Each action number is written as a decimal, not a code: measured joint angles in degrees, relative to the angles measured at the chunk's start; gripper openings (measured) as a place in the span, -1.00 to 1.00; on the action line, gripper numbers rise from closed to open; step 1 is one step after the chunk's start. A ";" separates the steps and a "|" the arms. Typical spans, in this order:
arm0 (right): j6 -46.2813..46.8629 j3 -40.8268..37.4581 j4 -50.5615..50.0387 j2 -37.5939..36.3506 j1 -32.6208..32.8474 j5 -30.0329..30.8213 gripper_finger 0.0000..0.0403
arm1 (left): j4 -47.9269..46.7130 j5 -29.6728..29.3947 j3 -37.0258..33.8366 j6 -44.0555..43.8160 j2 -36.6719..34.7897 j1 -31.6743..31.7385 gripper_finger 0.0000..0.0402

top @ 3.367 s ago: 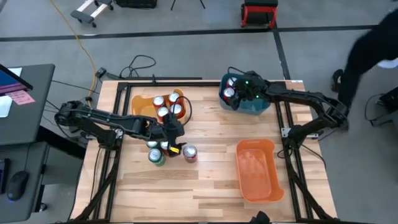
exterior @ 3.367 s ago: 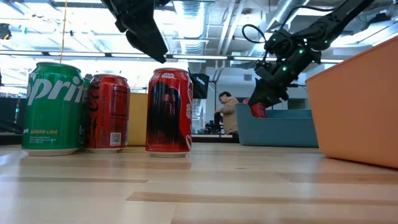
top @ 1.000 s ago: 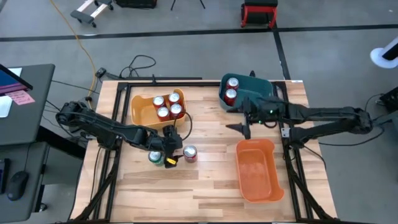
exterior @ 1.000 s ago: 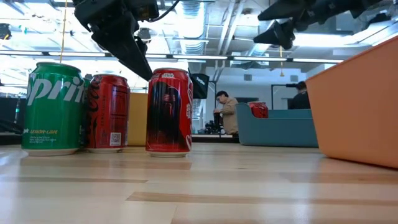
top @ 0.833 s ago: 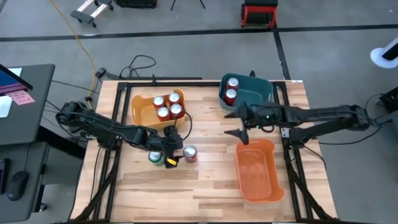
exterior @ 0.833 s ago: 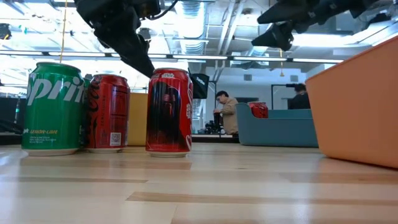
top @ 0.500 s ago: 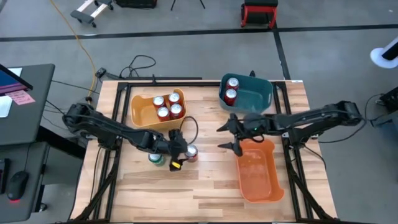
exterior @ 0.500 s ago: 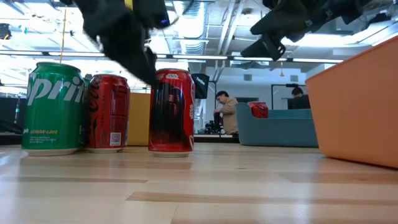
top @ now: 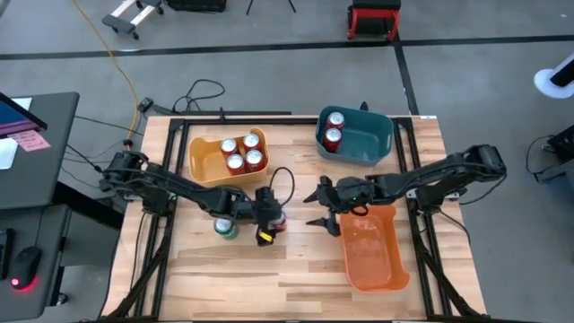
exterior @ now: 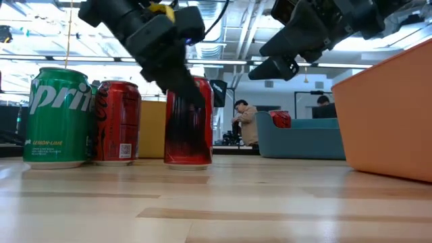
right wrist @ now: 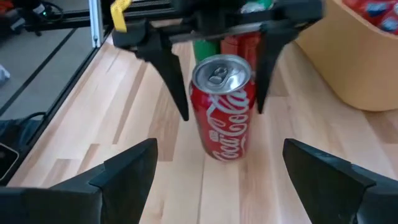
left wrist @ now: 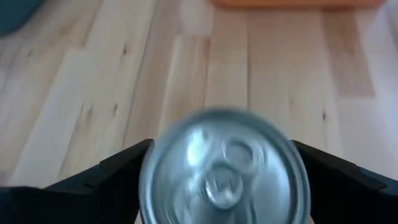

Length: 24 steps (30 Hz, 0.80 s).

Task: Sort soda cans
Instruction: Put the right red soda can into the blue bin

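Straddling a red can (right wrist: 222,107) mid-table, left gripper (top: 266,218) has fingers spread either side, not clamped. Right gripper (top: 325,208) hangs open just beside the orange bin (top: 372,251). Farther back: yellow bin (top: 204,160), teal bin (top: 368,144), each with red cans.

Both arms are dark, nearly black, built of slim jointed segments with rounder, bulkier housings at the joints. The left arm (top: 170,187) has a thin black cable looping up in an arc near its wrist. The left gripper (top: 266,222) carries a small yellow tag or clip, and its two fingers (right wrist: 166,65) are flat, matte black wedges tapering to points. The right arm (top: 430,177) looks the same, ending in the right gripper (top: 323,208) with matching black tapered fingers (top: 317,221).
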 joint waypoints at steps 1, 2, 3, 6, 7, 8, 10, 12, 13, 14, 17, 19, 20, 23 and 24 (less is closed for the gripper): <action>-0.01 0.00 0.31 0.41 0.05 0.00 0.83 | 1.06 0.09 0.00 0.16 -0.04 0.23 0.75; -0.01 0.00 0.34 0.47 0.05 0.00 0.83 | 2.44 0.34 0.00 0.73 -0.07 0.38 0.75; -0.01 0.00 0.30 0.47 0.05 0.00 0.83 | 4.19 0.35 0.00 1.61 -0.07 0.44 0.75; -0.01 0.02 0.51 0.25 -0.09 0.00 0.83 | 9.74 0.92 0.09 4.08 1.03 0.74 0.75; -0.01 0.02 0.42 0.21 -0.10 0.00 0.83 | 10.66 1.26 0.11 4.73 1.63 0.79 0.75; -0.01 0.00 0.42 0.21 -0.10 0.00 0.83 | 10.43 1.49 0.25 5.14 2.10 0.81 0.75; 0.10 0.02 0.41 0.15 -0.06 -0.02 0.83 | 7.45 1.48 1.65 5.71 2.26 0.83 0.75; 0.62 0.02 0.03 0.29 -0.05 -0.02 0.83 | 3.21 0.77 3.77 5.56 1.18 0.65 0.75; 0.71 0.01 -0.48 0.33 -0.04 -0.04 0.83 | 0.11 0.17 4.64 5.41 0.26 0.38 0.75; 0.77 0.00 -0.84 0.34 -0.04 -0.07 0.83 | -2.77 -0.27 5.73 5.17 -0.55 0.12 0.75; 0.86 0.00 -0.95 0.34 -0.04 -0.07 0.83 | -10.03 -2.10 8.80 3.66 -2.89 -0.83 0.75; 0.86 0.00 -0.97 0.34 -0.04 -0.07 0.83 | -14.64 -2.39 10.51 2.24 -4.54 -1.30 0.75; 0.92 0.00 -0.88 0.34 0.01 -0.07 0.83 | -16.21 -2.47 11.03 1.13 -5.28 -1.57 0.75; 1.89 0.01 -0.83 0.34 0.19 -0.12 0.83 | -20.99 -1.49 10.91 -2.13 -6.12 -2.38 0.75; 1.96 0.02 -0.83 0.34 0.40 -0.13 0.83 | -21.89 -1.14 10.48 -3.02 -5.96 -2.87 0.75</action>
